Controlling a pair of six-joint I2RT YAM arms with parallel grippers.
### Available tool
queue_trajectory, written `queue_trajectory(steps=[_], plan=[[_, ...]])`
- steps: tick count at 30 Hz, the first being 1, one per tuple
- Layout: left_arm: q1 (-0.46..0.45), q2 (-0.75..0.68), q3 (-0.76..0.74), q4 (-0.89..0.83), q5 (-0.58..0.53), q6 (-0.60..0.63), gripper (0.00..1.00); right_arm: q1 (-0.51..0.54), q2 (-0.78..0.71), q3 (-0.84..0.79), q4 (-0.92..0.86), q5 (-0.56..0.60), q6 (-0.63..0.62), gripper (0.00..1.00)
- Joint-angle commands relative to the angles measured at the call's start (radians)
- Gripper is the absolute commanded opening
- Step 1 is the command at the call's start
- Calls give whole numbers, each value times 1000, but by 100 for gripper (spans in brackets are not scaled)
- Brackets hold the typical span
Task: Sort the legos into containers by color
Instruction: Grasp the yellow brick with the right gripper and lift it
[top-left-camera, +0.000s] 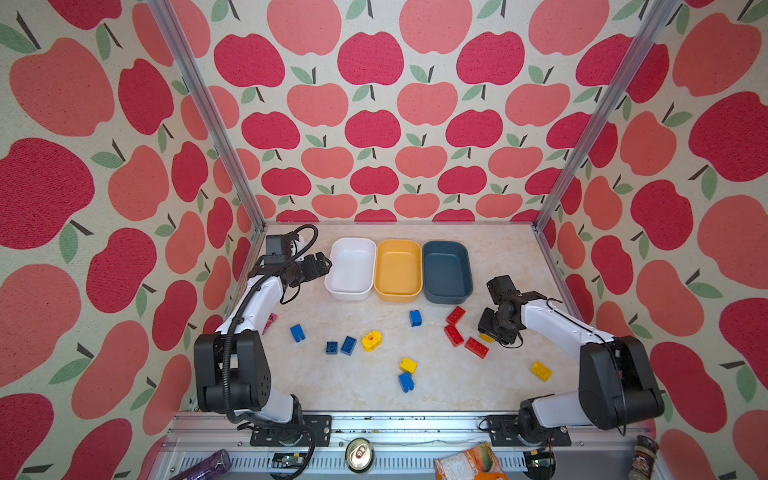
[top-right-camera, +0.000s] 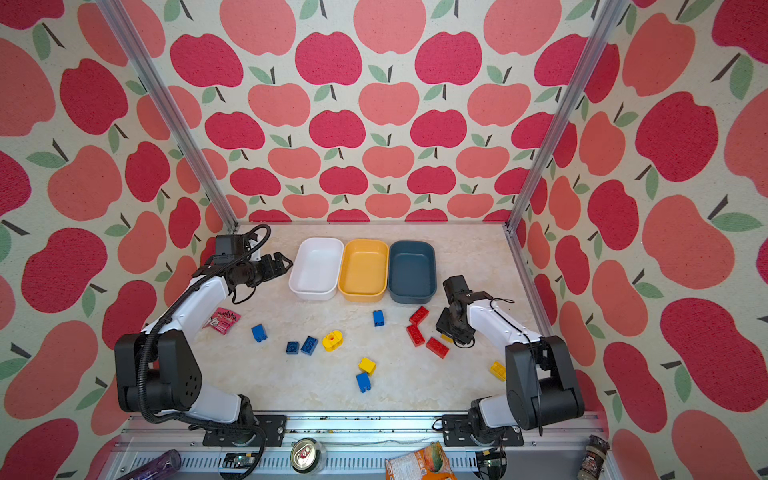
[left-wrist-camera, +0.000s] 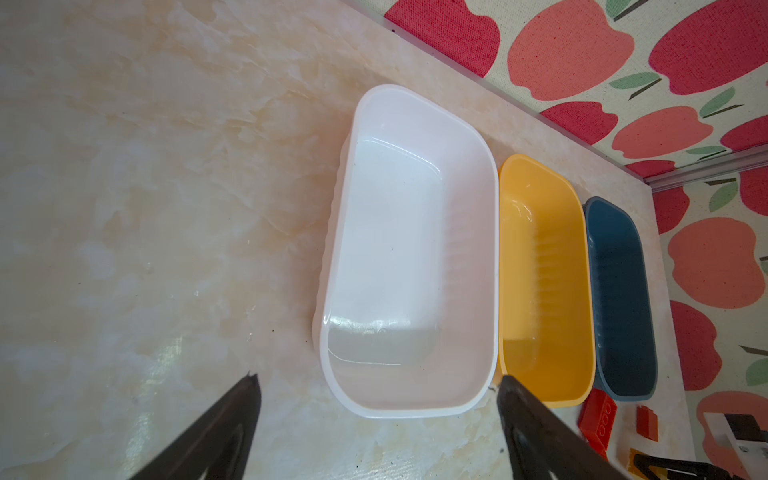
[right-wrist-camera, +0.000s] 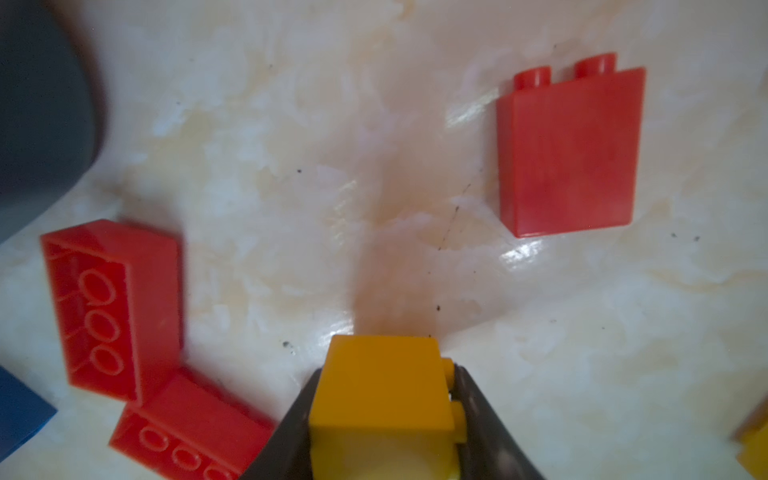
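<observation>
Yellow lego (right-wrist-camera: 380, 399), judged light, rigid and slick, is pinched studs-to-base by the right end effector (right-wrist-camera: 386, 372) near the slate-blue container (top-left-camera: 446, 270); the left end effector (left-wrist-camera: 379, 377) is spread wide, empty.

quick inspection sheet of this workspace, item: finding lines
surface: marbled tabletop, a few dark specks
job's things: white tub, yellow tub, blue tub all empty; legos loose on the tabletop
clutter: red wrapper by left arm; can and snack packet on front rail
grippers: left gripper open beside white tub; right gripper shut on yellow brick
cables: black conduit along left arm; thin wire on right arm
surroundings: apple-print walls, metal frame posts
</observation>
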Motion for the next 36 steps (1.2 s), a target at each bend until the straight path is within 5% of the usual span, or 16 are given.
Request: queue_trajectory(steps=[1, 8, 18, 36], plan=[[13, -38, -30, 27, 8, -19, 92, 45, -41, 97, -56, 22, -16, 28], [21, -83, -86, 44, 19, -39, 92, 185, 32, 322, -82, 34, -71, 28], [23, -145, -148, 50, 23, -62, 92, 333, 339, 688, -32, -16, -181, 28], [22, -201, -185, 30, -3, -72, 92, 364, 851, 1194, -119, -54, -301, 28]])
